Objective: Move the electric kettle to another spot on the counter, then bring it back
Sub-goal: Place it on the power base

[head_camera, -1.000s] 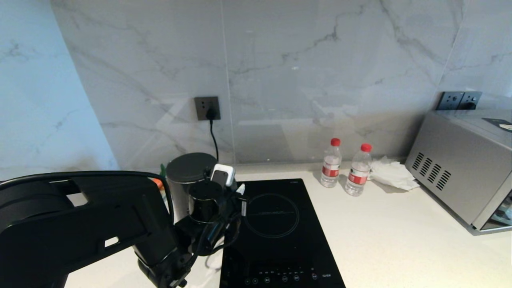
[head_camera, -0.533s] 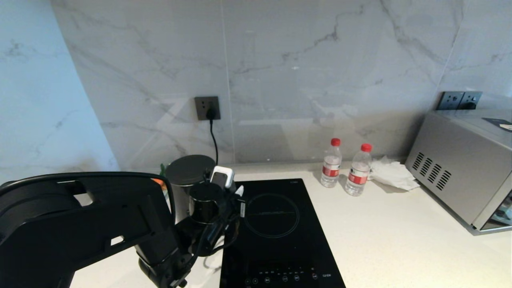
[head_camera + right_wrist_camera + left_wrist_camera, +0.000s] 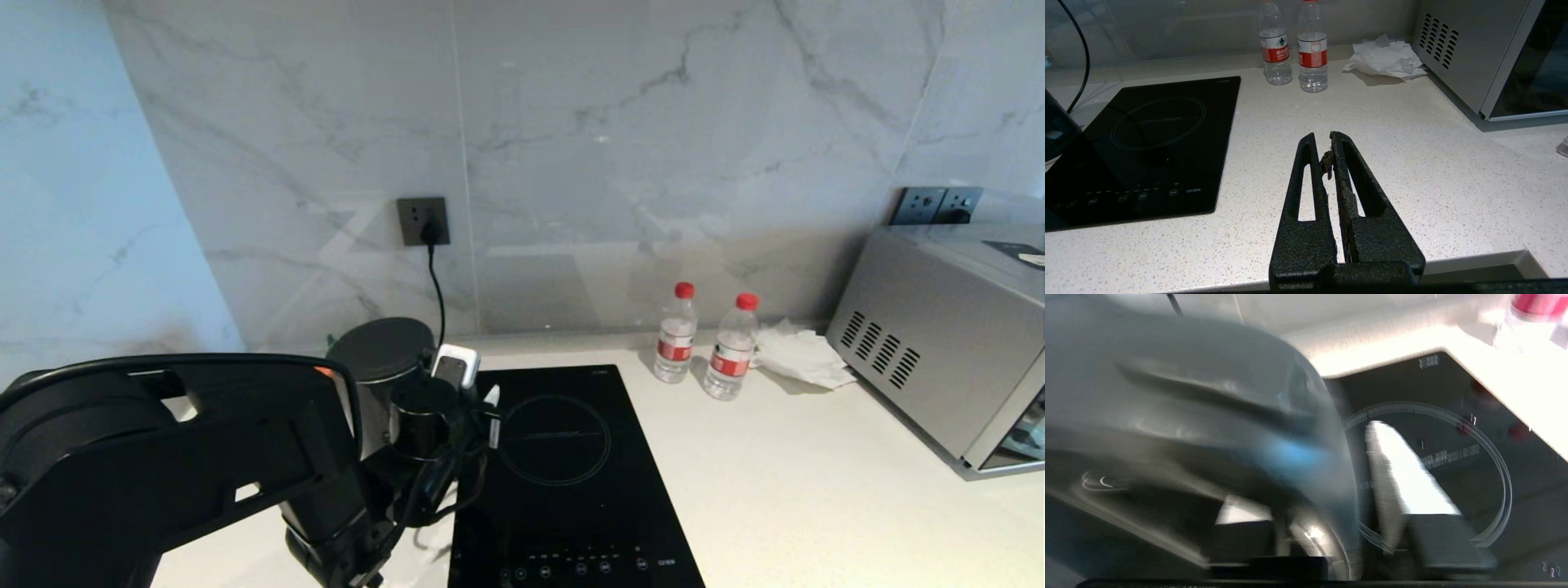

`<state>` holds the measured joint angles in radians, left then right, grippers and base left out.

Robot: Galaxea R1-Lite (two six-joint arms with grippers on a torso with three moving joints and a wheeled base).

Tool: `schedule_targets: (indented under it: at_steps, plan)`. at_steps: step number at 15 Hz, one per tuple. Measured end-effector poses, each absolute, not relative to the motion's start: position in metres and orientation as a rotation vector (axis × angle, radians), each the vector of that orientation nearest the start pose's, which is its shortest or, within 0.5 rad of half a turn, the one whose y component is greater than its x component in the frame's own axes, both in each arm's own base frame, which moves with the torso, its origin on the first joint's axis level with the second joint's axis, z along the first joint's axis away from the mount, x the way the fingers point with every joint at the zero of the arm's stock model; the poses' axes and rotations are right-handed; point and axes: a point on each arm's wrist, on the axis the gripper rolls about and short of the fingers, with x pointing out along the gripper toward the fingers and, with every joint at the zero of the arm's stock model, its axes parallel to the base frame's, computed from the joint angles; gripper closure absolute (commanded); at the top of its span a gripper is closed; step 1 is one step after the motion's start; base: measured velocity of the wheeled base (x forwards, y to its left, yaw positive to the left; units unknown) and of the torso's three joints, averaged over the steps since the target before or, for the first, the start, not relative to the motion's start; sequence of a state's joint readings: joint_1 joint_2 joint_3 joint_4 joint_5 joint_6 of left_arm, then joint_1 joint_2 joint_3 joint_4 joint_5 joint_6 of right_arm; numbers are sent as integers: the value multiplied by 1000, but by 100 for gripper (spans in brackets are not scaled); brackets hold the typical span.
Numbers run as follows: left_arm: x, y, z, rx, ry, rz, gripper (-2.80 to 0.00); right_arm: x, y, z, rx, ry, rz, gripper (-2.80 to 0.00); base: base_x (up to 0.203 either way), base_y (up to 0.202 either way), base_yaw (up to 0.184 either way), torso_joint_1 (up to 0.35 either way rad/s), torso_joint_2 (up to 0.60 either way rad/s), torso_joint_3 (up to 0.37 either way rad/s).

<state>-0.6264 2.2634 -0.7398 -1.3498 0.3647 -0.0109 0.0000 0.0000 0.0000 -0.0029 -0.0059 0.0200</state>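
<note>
The electric kettle [image 3: 382, 359] stands at the back left of the counter [image 3: 784, 457], just off the left edge of the black induction hob [image 3: 563, 482] and close under the marble wall [image 3: 612, 147], where a cord drops from the wall socket [image 3: 423, 220] to behind its lid. The left gripper [image 3: 482, 408] sits tight against the kettle's right side, over the hob's left margin; in the left wrist view the kettle's body [image 3: 1180, 428] fills most of the frame and one pale finger [image 3: 1404, 477] stands beside it with a dark gap between, and though the picture is smeared, the fingers are opening. The left arm [image 3: 180, 457] spans the near-left corner and hides the worktop there. Free room lies to the right: a wide stretch of pale speckled stone runs from the hob's right edge towards the silver oven [image 3: 955, 343] at the far right. Two red-capped water bottles [image 3: 706, 343] and a crumpled white tissue [image 3: 800, 351] stand along the back wall between the hob and the oven, leaving the middle and front of that stretch bare. The right gripper [image 3: 1327, 147] hangs over the near edge of this stretch, its fingers pressed together on a small dark scrap, well apart from the kettle.
</note>
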Motion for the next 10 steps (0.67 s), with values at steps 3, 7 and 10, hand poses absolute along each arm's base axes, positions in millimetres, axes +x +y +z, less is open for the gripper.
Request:
schedule_targets:
  at_steps: [3,7,10]
  plan:
    - [308,-214,45,66,146,-265,-280,-23,0,76,20,-3,-7,0,0,0,0,0,0,0]
    - [308,-209,49,57,143,-257,-280,-23,0,76,20,-3,-6,0,0,0,0,0,0,0]
    - [303,-201,43,35,177,-247,-280,-23,0,76,20,-3,-6,0,0,0,0,0,0,0]
